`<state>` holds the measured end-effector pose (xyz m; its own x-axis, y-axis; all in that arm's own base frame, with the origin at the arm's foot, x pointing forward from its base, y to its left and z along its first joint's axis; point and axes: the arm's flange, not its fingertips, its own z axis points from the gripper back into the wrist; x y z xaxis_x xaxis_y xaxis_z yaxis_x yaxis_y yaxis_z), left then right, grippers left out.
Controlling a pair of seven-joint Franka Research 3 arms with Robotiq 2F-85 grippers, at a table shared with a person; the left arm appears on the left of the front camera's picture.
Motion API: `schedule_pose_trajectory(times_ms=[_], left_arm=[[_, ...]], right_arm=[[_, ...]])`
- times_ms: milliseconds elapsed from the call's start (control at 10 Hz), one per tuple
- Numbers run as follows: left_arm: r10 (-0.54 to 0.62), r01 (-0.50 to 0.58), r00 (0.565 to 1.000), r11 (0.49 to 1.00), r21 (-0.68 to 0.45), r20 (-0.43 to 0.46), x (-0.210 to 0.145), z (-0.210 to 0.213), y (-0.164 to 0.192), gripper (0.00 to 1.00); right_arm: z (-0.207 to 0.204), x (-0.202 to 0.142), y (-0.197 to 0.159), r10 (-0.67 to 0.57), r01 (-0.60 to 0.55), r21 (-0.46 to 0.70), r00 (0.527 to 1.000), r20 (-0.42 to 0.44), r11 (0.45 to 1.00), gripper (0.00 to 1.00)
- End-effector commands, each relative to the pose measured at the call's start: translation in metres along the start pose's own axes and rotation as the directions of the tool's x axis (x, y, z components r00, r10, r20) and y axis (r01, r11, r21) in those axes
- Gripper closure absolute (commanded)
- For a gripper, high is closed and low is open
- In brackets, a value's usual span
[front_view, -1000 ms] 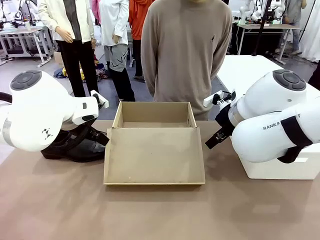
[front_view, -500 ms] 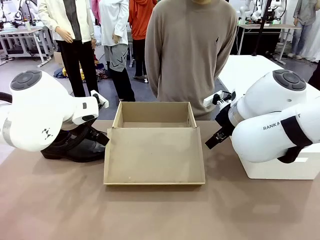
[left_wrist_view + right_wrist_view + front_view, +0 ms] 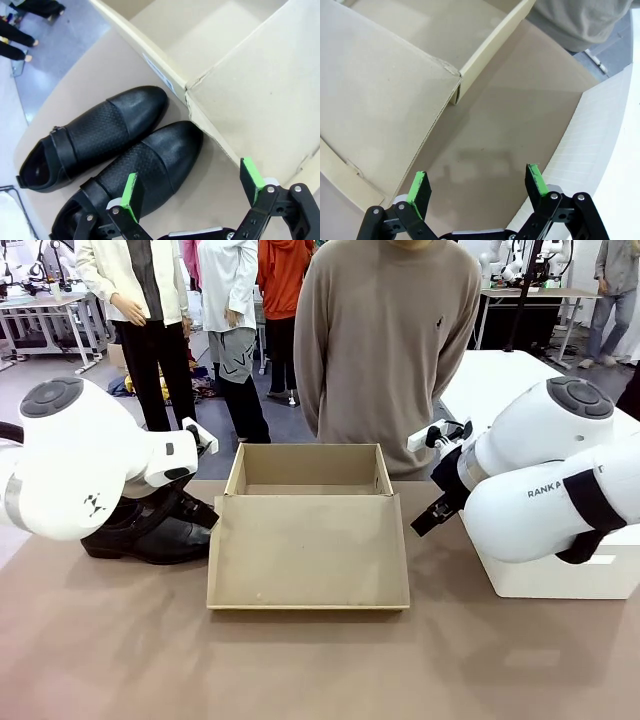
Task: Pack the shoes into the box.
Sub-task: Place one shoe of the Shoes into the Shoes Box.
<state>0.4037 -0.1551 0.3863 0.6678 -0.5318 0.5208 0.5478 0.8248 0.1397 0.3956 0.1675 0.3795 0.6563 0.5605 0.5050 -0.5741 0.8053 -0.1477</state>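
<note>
The shoes (image 3: 150,530), a glossy black pair with side buckle straps, lie side by side on the table left of the box (image 3: 308,468). The tan box stands open in the middle, its flat lid (image 3: 308,552) lying toward me. In the left wrist view my left gripper (image 3: 191,187) hangs open just above the nearer shoe (image 3: 145,165), one green pad over that shoe and the other by the box corner (image 3: 192,92). The farther shoe (image 3: 95,132) lies next to it. My right gripper (image 3: 478,187) is open over bare table between the lid (image 3: 375,95) and a white block.
A large white block (image 3: 560,575) stands on the table's right side, close under my right arm. A person in a grey-brown sweater (image 3: 385,350) stands at the far edge right behind the box. Bare brown table (image 3: 300,670) stretches along the near side.
The person behind the box has shifted slightly to the right. Both arms, the shoes and the box have stayed where they were.
</note>
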Motion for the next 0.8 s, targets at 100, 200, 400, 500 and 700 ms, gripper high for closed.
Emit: schedule_pose_trajectory(times_ms=[100,200,400,500,700], left_arm=[[-0.039,0.039,0.999,0.999,0.013,0.008,0.016,0.042,0.003,0.0],[-0.041,0.041,0.999,0.999,0.024,0.011,0.02,0.055,0.006,0.0],[-0.061,0.06,0.998,0.998,0.029,0.027,0.025,0.074,0.015,0.0],[-0.123,0.123,0.992,0.992,-0.012,0.041,0.027,0.086,0.021,0.0],[-0.271,0.28,0.958,0.954,-0.109,0.09,0.032,0.101,0.034,0.0]], right_arm=[[0.042,0.014,-0.012,0.009,-0.01,0.043,1.0,0.024,0.999,0.0],[0.053,0.016,-0.012,0.024,-0.026,0.063,0.999,0.039,0.998,0.0],[0.072,0.017,-0.018,0.046,-0.052,0.084,0.997,0.067,0.995,0.0],[0.085,0.013,-0.024,0.081,-0.091,0.112,0.993,0.091,0.99,0.0],[0.108,0.004,-0.036,0.171,-0.202,0.18,0.97,0.174,0.963,0.0]])
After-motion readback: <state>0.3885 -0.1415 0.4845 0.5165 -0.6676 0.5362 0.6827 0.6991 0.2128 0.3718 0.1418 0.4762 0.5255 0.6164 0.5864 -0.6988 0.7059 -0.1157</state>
